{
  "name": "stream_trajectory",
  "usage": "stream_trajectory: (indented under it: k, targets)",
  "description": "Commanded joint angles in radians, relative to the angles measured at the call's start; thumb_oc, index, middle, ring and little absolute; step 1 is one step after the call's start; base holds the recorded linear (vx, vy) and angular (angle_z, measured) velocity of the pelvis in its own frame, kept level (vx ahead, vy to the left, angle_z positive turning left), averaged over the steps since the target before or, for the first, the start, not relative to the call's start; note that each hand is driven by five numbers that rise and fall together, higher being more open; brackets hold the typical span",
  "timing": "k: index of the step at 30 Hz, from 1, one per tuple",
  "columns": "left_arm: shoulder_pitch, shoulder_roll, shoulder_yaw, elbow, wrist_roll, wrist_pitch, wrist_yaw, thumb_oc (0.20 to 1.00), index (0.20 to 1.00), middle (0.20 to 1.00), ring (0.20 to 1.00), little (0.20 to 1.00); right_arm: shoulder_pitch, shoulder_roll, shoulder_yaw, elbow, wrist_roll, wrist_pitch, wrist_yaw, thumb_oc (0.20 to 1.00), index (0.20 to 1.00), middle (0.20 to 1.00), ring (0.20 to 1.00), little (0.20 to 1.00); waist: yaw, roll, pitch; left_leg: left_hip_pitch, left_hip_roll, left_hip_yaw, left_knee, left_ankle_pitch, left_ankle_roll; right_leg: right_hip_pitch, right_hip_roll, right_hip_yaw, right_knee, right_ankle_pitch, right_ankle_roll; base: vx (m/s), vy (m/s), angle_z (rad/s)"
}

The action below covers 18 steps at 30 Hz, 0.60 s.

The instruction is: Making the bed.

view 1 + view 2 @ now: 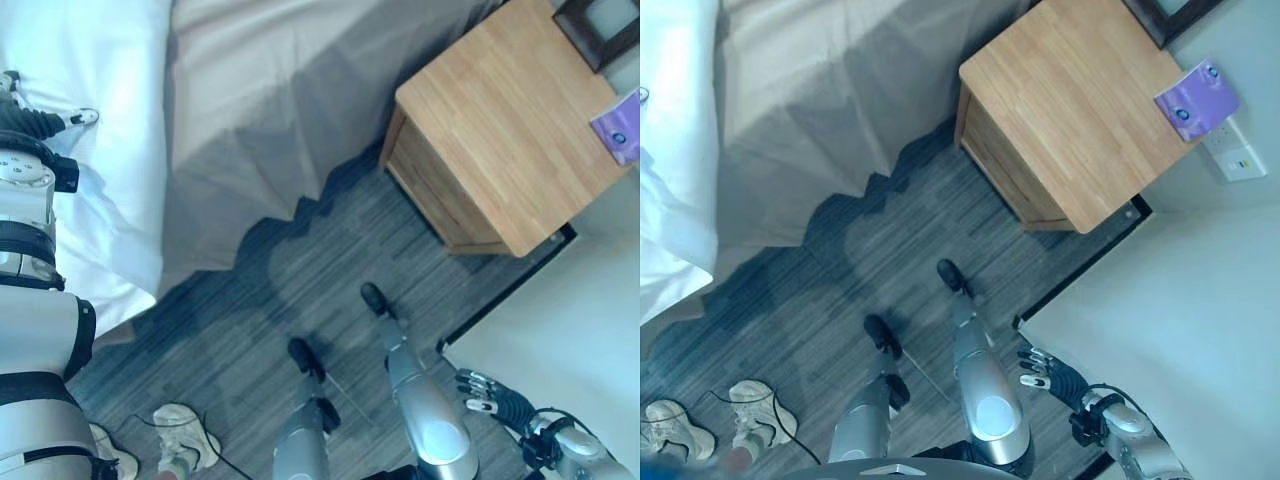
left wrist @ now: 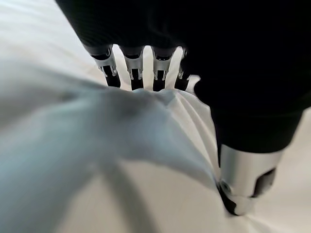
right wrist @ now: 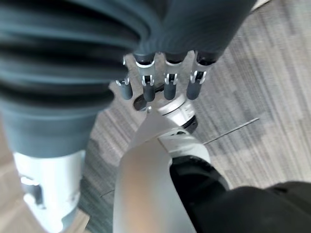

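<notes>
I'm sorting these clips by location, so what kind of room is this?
Most likely a bedroom, perhaps a hotel room. A bed with a white sheet and a grey-beige cover hanging to the carpeted floor, a wooden nightstand beside it. The left hand touches the white sheet.

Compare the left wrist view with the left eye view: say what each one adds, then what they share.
Left wrist view: up close, the left hand touches a raised fold of the white sheet with fingers spread. Left eye view: the grey cover beside the sheet, the wooden nightstand, shoes, and the right hand hanging open beside the robot. Both: the left hand on the sheet.
</notes>
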Motion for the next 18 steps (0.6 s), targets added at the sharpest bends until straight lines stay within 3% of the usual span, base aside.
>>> stream_trajectory:
  k: [1,3,4,6,8,13,18]
  targets:
    - [-0.067,0.074,-0.037,-0.001,-0.007,-0.028,-0.002,1.0,1.0,1.0,1.0,1.0,-0.021,0.017,0.009,-0.005,0.054,-0.027,-0.015,1.0,1.0,1.0,1.0,1.0,-0.02,-0.001,0.011,-0.048,-0.025,-0.008,0.008,0.061,0.001,0.043,0.05,0.002,0.134,-0.117,0.019,-0.03,0.002,-0.06]
    - [-0.067,0.059,-0.036,-0.001,-0.015,-0.027,-0.005,1.0,1.0,1.0,1.0,1.0,-0.027,0.017,0.013,-0.003,0.055,-0.029,-0.021,1.0,1.0,1.0,1.0,1.0,-0.022,0.002,0.017,-0.057,-0.026,-0.008,0.008,0.063,0.001,0.034,0.053,0.002,0.135,-0.114,0.019,-0.03,0.001,-0.04]
    - [-0.069,0.03,-0.039,-0.004,-0.027,-0.025,-0.013,0.492,0.492,0.492,0.492,0.492,-0.038,0.021,0.019,0.0,0.052,-0.031,-0.029,1.0,1.0,1.0,1.0,1.0,-0.026,0.008,0.027,-0.064,-0.027,-0.007,0.008,0.063,0.001,0.027,0.054,0.004,0.135,-0.114,0.019,0.0,0.0,0.0]
    - [-0.064,0.016,-0.037,-0.008,-0.033,-0.026,-0.018,0.2,0.2,0.2,0.2,0.2,-0.042,0.022,0.021,-0.001,0.053,-0.031,-0.031,1.0,1.0,1.0,1.0,1.0,-0.028,0.01,0.03,-0.064,-0.027,-0.008,0.008,0.063,0.002,0.025,0.056,0.005,0.136,-0.114,0.018,0.0,0.0,0.0]
    - [-0.066,-0.036,-0.051,-0.044,-0.026,-0.035,-0.029,0.2,0.2,0.2,0.2,0.2,-0.053,0.018,0.032,-0.008,0.047,-0.032,-0.035,1.0,1.0,1.0,1.0,1.0,-0.038,0.014,0.037,-0.06,-0.027,-0.008,0.008,0.061,0.002,0.027,0.059,0.01,0.135,-0.116,0.017,0.0,0.0,0.02]
    - [-0.077,-0.074,-0.074,-0.097,-0.025,-0.057,-0.027,0.2,0.2,0.2,0.2,0.2,-0.057,0.009,0.044,-0.009,0.028,-0.04,-0.033,1.0,1.0,1.0,1.0,1.0,-0.04,0.022,0.038,-0.043,-0.029,-0.004,0.008,0.054,0.003,0.039,0.06,0.018,0.134,-0.119,0.017,0.0,0.004,0.02]
    - [-0.108,-0.2,-0.097,-0.283,-0.104,-0.13,-0.011,0.2,0.2,0.2,0.2,0.2,-0.062,0.004,0.051,0.003,0.015,-0.062,-0.04,1.0,1.0,1.0,1.0,1.0,-0.054,0.049,0.038,-0.013,-0.036,-0.012,0.008,0.048,0.005,0.071,0.053,0.015,0.13,-0.13,0.014,0.0,-0.008,0.03]
